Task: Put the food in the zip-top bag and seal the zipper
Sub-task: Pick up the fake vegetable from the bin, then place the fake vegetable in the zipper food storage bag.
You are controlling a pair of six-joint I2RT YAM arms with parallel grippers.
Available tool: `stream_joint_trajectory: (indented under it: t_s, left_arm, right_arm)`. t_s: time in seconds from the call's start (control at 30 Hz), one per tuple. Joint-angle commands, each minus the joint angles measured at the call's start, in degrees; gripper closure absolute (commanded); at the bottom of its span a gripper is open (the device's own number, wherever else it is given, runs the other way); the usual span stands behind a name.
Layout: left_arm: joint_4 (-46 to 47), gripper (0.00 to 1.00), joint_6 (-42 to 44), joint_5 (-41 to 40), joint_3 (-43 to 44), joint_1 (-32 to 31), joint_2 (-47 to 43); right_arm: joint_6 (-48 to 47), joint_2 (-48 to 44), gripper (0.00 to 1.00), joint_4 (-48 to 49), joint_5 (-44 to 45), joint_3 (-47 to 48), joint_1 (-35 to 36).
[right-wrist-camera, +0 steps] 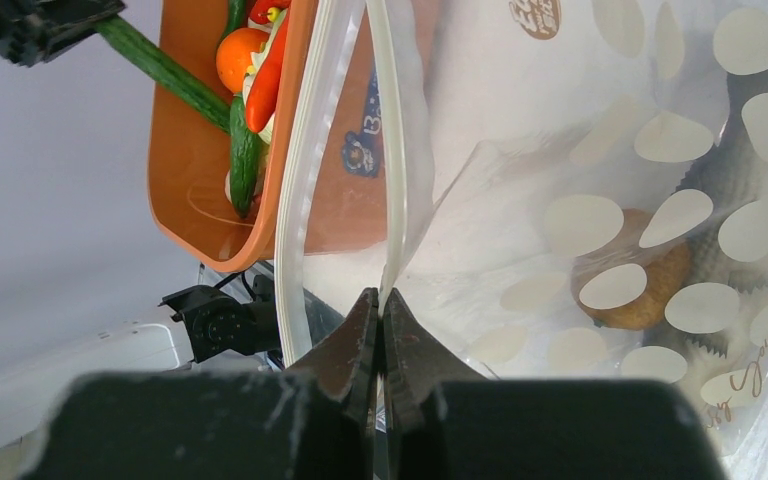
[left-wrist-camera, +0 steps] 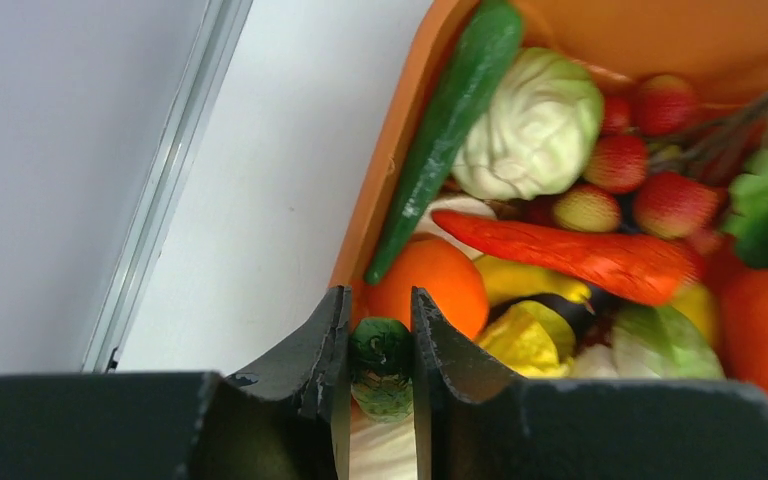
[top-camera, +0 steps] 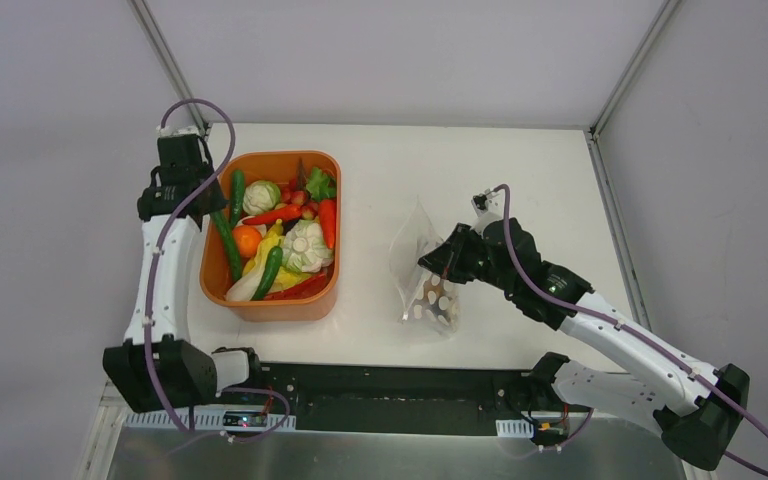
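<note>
Left claw point(left-wrist-camera: 379, 305) grips a cucumber point(left-wrist-camera: 381, 368) — right claw point(right-wrist-camera: 381, 298) pinches the zip-top bag point(right-wrist-camera: 600, 200).

Bare table point(top-camera: 370, 200) lies between the orange tub point(top-camera: 270, 308) at centre left and the zip-top bag point(top-camera: 410, 250). Packed food point(top-camera: 305, 245) fills the tub.

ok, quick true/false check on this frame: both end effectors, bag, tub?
1. The left end effector has a green cucumber between its fingers. True.
2. The right end effector is open, clear of the zip-top bag. False: it is shut on the bag's edge by the mouth.
3. The bag lies inside the orange tub. False: it is outside the tub, on the right arm's side.
4. The zipper is unsealed. True.
5. An orange ball sits in the tub. True.
</note>
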Motion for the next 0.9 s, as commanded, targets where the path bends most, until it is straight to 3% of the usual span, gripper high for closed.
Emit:
stream_joint_trajectory:
  t_s: [0.0, 0.23, 0.43, 0.57, 0.77, 0.87]
  left_arm:
    - [0.55, 0.97, -1.28, 4.60, 0.45, 0.27, -10.47]
    - [2.15, 0.97, -7.39, 10.03, -0.40, 0.27, -20.77]
    - [7.88, 0.97, -17.13, 19.24, -2.26, 0.25, -26.82]
    - [14.22, 0.98, -25.00, 27.16, -2.93, 0.26, -29.93]
    - [31.45, 0.98, -42.51, 40.80, -8.24, -0.16, -32.80]
    - [36.11, 0.98, -46.39, 41.91, -11.13, -2.13, -34.09]
  right_arm:
    - [-0.48, -0.72, 0.96, 1.17, 0.52, 0.59, 0.09]
    - [-0.42, 0.29, 0.97, 1.54, -0.20, 1.00, 0.11]
    - [-0.07, 0.42, 0.97, 1.89, -0.42, 1.06, 0.11]
    - [0.00, 0.06, 0.97, 1.79, -0.18, 1.00, 0.08]
    - [0.45, 0.20, 0.97, 2.52, -0.21, 0.62, 0.11]
    - [0.46, 0.56, 0.97, 3.05, -0.40, 0.92, 0.10]
